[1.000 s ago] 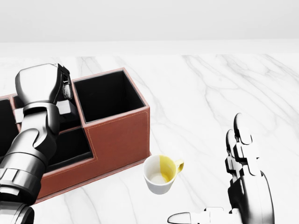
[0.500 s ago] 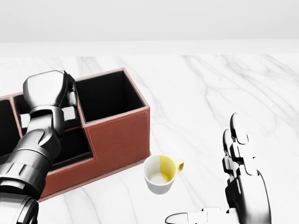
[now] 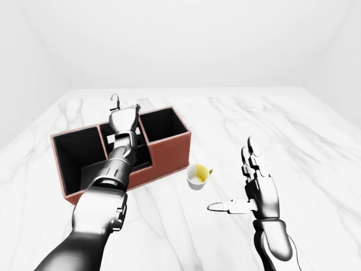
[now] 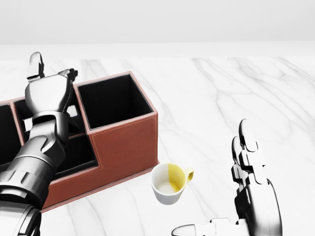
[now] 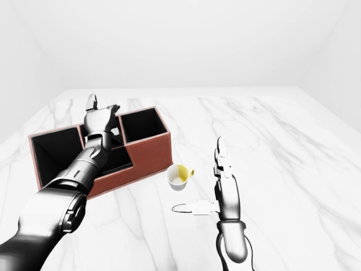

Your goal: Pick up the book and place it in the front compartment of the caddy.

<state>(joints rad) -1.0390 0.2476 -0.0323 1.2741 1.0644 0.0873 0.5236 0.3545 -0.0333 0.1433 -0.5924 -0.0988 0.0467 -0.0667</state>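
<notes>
Left hand just let go over the caddy, book looks like it's already in.

Going left to right: the left robot hand [image 4: 47, 93] was curled shut over the brown caddy [image 4: 125, 142] half a second ago, and now its fingers are spread open and lifted, hovering above the middle section. I'd read that as a release. There's a dark flat slab standing in the low compartment under the arm in the left-eye view, probably the book [image 3: 93, 172], but it's black on black so I can't swear to it. Just right of the caddy sits a small white-and-yellow cup [image 4: 170, 183], near the corner but not touching, not really in the way. Far right, the right robot hand [image 4: 246, 196] hangs open and empty over the marble surface [image 4: 221, 98], barely shifted.
</notes>
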